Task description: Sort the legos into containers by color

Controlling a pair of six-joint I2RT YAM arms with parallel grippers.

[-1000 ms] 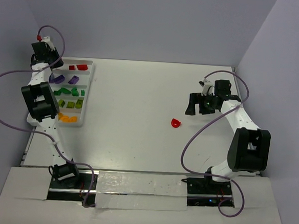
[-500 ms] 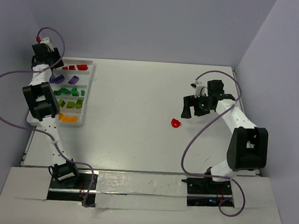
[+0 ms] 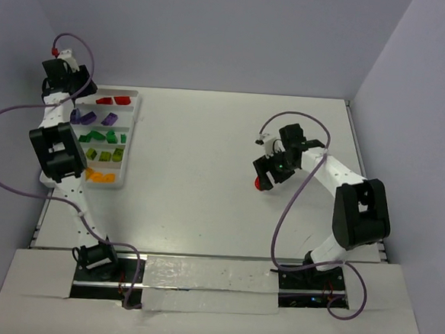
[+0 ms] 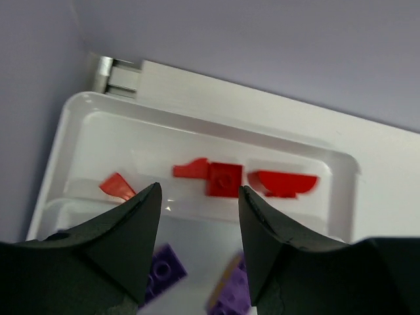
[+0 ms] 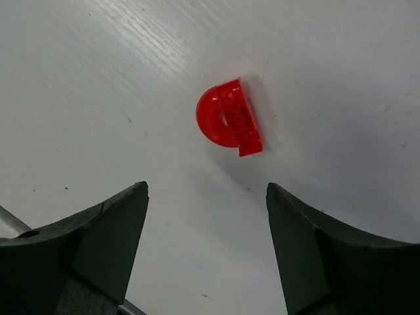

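A red curved lego (image 3: 261, 184) lies alone on the white table, right of centre; it also shows in the right wrist view (image 5: 230, 118). My right gripper (image 3: 266, 170) hovers just above it, open and empty (image 5: 207, 190). The white tray (image 3: 130, 134) at the far left holds sorted legos: red (image 3: 114, 100), purple (image 3: 94, 117), dark green (image 3: 104, 136), lime-yellow (image 3: 106, 156) and orange (image 3: 99, 177). My left gripper (image 3: 61, 75) is open and empty (image 4: 199, 190) over the tray's far end, above the red pieces (image 4: 223, 178) and purple bricks (image 4: 164, 266).
The tray (image 4: 341, 164) sits in the table's back-left corner beside the side wall. Purple cables loop off both arms. The right arm's base (image 3: 311, 269) and the left arm's base (image 3: 94, 257) stand at the near edge.
My right gripper has moved left and toward me, from beside the red lego down to right over it. The left gripper has barely shifted over the tray.
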